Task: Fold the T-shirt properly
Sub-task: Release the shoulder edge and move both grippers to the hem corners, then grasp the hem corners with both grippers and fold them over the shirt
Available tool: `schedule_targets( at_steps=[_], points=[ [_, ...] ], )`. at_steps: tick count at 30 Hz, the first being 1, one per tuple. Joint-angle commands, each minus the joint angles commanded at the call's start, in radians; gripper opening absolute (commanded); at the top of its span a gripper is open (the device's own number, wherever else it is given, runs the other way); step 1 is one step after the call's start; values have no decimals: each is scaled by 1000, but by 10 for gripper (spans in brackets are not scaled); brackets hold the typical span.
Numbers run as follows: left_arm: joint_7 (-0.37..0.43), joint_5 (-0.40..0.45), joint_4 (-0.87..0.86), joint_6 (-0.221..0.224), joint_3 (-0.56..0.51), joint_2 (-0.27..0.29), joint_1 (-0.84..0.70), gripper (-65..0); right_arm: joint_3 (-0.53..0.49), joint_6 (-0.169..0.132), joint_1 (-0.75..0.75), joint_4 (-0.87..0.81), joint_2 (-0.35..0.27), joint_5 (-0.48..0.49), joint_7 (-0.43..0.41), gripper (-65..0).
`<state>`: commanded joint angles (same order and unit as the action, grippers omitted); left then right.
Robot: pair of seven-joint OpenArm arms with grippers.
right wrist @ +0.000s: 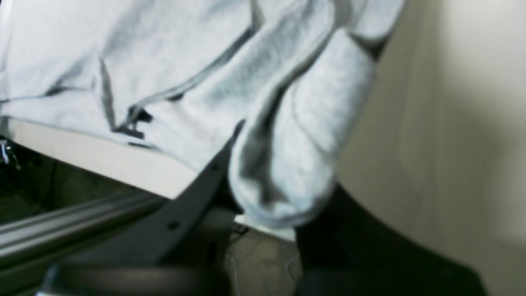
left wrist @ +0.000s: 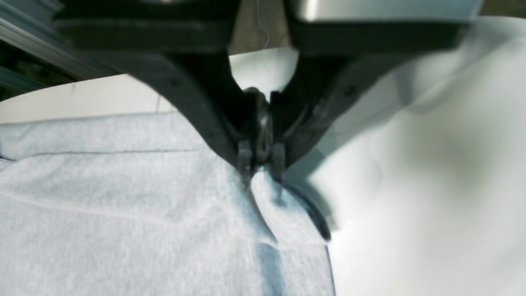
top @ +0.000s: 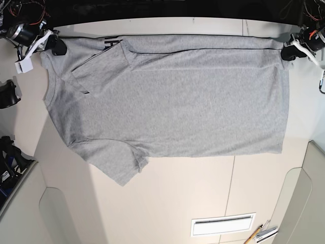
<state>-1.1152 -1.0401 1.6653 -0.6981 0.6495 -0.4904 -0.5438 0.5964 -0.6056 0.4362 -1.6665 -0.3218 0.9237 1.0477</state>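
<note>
The light grey T-shirt (top: 177,101) lies spread flat on the pale table (top: 167,188), plain side up, collar end to the left in the base view. A bit of black lettering (top: 109,43) shows at its far edge, where one sleeve is folded inward. The other sleeve (top: 119,162) sticks out toward the near side. My left gripper (top: 287,52) is shut on the far hem corner; in the left wrist view (left wrist: 261,166) fabric (left wrist: 123,213) is pinched between the fingertips. My right gripper (top: 53,46) is shut on the far shoulder; a bunched fold (right wrist: 296,156) sits between its fingers.
A white slotted vent (top: 223,223) and some pens (top: 261,234) lie at the near right of the table. A black object (top: 7,94) stands off the table's left edge. The far table edge runs just behind both grippers.
</note>
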Motion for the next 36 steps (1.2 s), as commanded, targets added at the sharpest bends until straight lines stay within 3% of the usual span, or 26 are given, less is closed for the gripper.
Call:
schedule_targets(
  at_steps=[7,8,11,12,15,19,23,28,31,36],
  points=[
    [0,-1,0,0,0,6,-22,-650,0,0,10,0,-11,1,-13,-650],
    [0,-3,0,0,0,6,-22,-650,0,0,10,0,-11,1,-18,-622],
    [0,-3,0,0,0,6,-22,-639,1,4,10,0,-11,-2,-19,-427],
    [-1,-3,0,0,0,6,-22,-583,8,4,8,0,-11,-3,-19,-396],
    [-13,-4,0,0,2,5,-22,-429,77,4,1,-3,-11,6,-19,-393],
    [-11,-62,0,0,89,5,-21,-413,235,3,-61,-5,-13,44,-19,-393],
    [-11,-155,0,0,212,4,-1,-413,272,4,-159,-3,-30,-1,-82,-393],
    [3,-151,0,0,230,-20,76,-387,210,24,-317,28,-64,-110,-168,-393],
    [88,-83,0,0,224,-35,109,-313,136,26,-429,89,-66,-154,-185,-393],
    [208,56,-12,0,128,-84,185,-303,-26,26,-637,333,-64,-233,-298,-393]
  ],
)
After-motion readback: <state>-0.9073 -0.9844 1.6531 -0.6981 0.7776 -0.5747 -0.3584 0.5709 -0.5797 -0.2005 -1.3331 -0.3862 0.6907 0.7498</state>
